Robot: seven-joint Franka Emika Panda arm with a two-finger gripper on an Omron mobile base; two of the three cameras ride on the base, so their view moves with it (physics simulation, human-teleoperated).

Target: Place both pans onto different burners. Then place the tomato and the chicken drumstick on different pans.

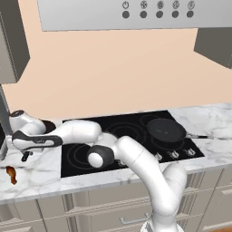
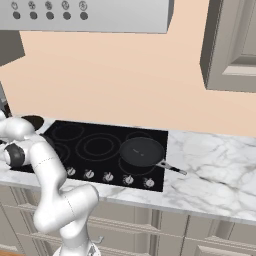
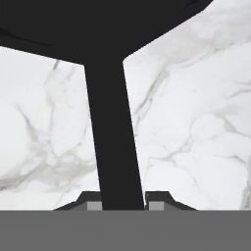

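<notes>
One black pan (image 1: 166, 129) (image 2: 142, 151) sits on the front right burner of the cooktop (image 1: 131, 118). The other pan (image 3: 98, 24) (image 2: 32, 121) rests on the marble counter left of the cooktop, mostly hidden behind my arm in the left base view. Its long handle (image 3: 113, 137) runs straight down between my fingertips (image 3: 157, 202). My gripper (image 3: 122, 203) (image 1: 26, 155) is shut on that handle. The chicken drumstick (image 1: 11, 174) lies on the counter in front of my hand. The tomato is out of view.
The counter (image 1: 41, 174) ends close in front of the drumstick. A row of silver knobs (image 2: 107, 176) lines the cooktop's front edge. The range hood (image 1: 118, 13) hangs overhead, and marble counter (image 2: 215, 165) extends right of the cooktop.
</notes>
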